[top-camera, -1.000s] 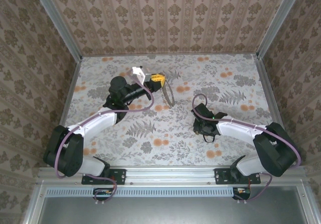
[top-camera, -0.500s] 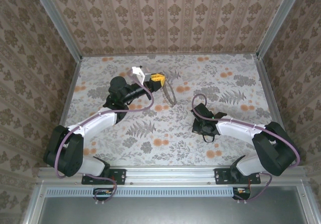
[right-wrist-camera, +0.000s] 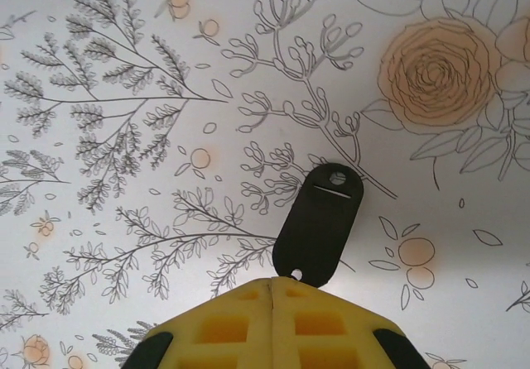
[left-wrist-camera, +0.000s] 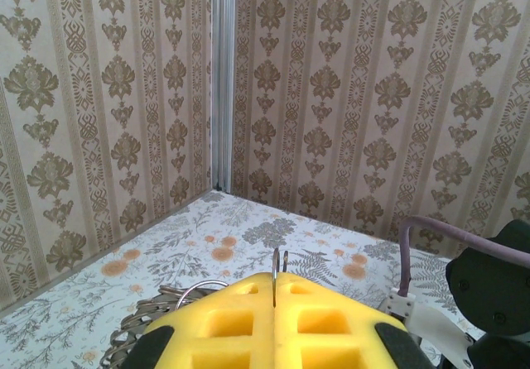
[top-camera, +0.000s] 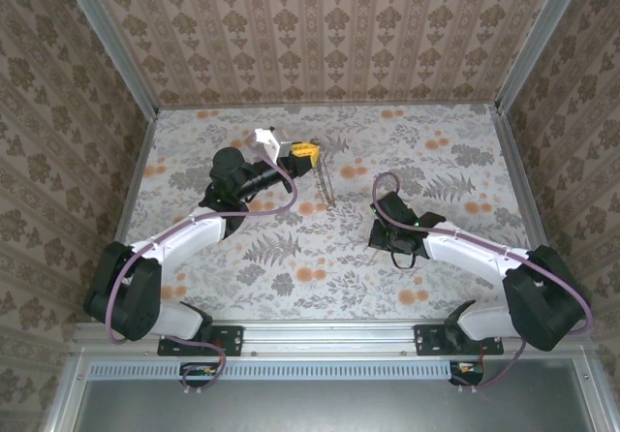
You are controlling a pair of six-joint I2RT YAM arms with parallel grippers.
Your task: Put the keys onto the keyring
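My left gripper [top-camera: 308, 151] is shut on the keyring [top-camera: 328, 175], a thin loop that stands nearly edge-on to the top camera over the far middle of the table. In the left wrist view its thin metal edge [left-wrist-camera: 274, 265] sticks up between the closed yellow pads [left-wrist-camera: 323, 319], and more of the loop curves off low left [left-wrist-camera: 161, 307]. My right gripper [top-camera: 386, 238] hangs low over the table right of centre. It is shut on the key, whose black oblong head [right-wrist-camera: 319, 220] juts out past the yellow fingertips [right-wrist-camera: 331, 315]. The blade is hidden between the pads.
Patterned walls close in the floral table [top-camera: 291, 258] on three sides, with a metal corner post [left-wrist-camera: 222, 79] at the far left. The right arm's purple cable [left-wrist-camera: 431, 228] arches on the right of the left wrist view. Open tabletop lies between the two grippers.
The right gripper has closed on the key and moved a little toward the far side. The keyring in the left gripper has turned more edge-on. The left arm has hardly moved.
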